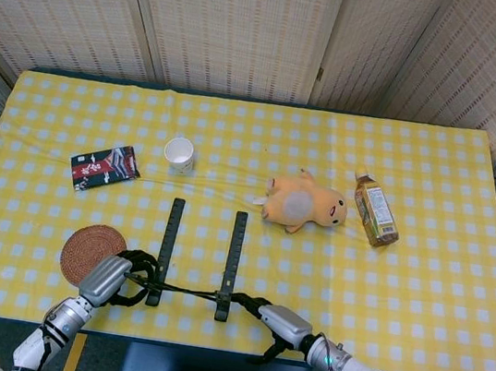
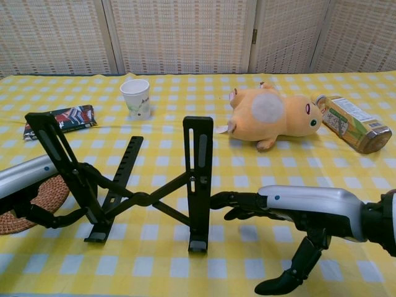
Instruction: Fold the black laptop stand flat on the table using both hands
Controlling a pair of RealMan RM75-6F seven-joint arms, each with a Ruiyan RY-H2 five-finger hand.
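Head view: the black laptop stand point(image 1: 198, 257) sits near the front edge of the desk point(image 1: 420, 286), its two long bars lying parallel and pointing away from the robot, joined by thin cross links at the near end. The left hand point(image 1: 122, 277) is at the left bar's near end, fingers wrapped about the frame there. The right hand point(image 1: 276, 322) lies just right of the right bar's near end; contact cannot be confirmed from above. A woven coaster point(image 1: 92, 255), a snack packet point(image 1: 104, 167), a paper cup point(image 1: 179, 153), a plush toy point(image 1: 303, 203) and a drink bottle point(image 1: 376, 210) stand farther off. Chest view: the laptop stand point(image 2: 139, 179) is plainly erect, both uprights raised and the scissor links crossed between them. The left hand point(image 2: 37, 198) grips the left upright low down. The right hand point(image 2: 291, 207) holds nothing, fingers loosely spread, fingertips point(image 2: 218, 200) against the right upright with no gap showing. Assessment: folding is not achieved; the right hand must still take hold, then both uprights must be collapsed flat.
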